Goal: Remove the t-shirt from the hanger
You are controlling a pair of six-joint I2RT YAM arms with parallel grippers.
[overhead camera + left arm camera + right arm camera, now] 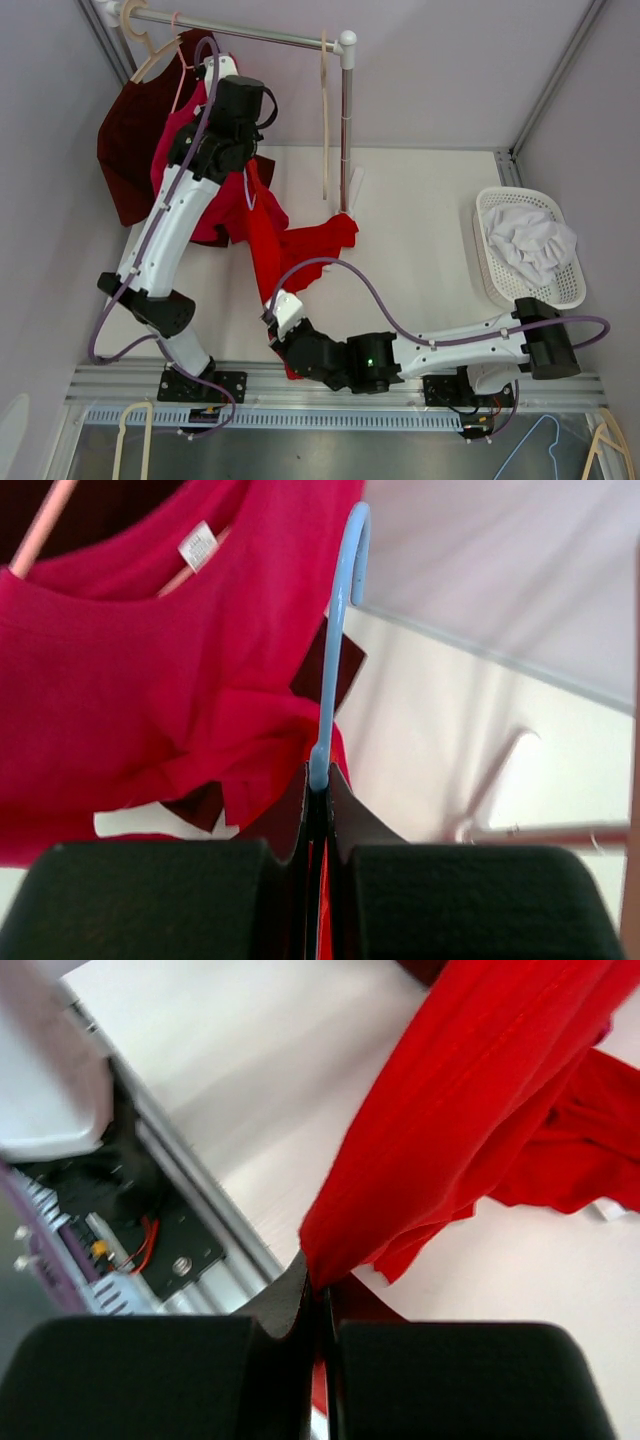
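The bright red t-shirt (275, 245) is pulled into a band from up by the rack down to the table's front edge, with a fold trailing on the table. My left gripper (243, 162) is raised beside the rack. In its wrist view it (320, 780) is shut on the stem of a light blue hanger (338, 620), whose hook points up. My right gripper (283, 338) is raised above the front edge. It (322, 1285) is shut on a bunched edge of the red t-shirt (470, 1110). The hanger's shoulders are hidden.
A metal rack (250, 33) at the back carries a dark maroon shirt (125, 150), a crimson shirt (120, 680) and a bare hanger (325, 110). A white basket (495, 262) with white cloth stands at right. Spare hangers (130, 440) lie below the front rail.
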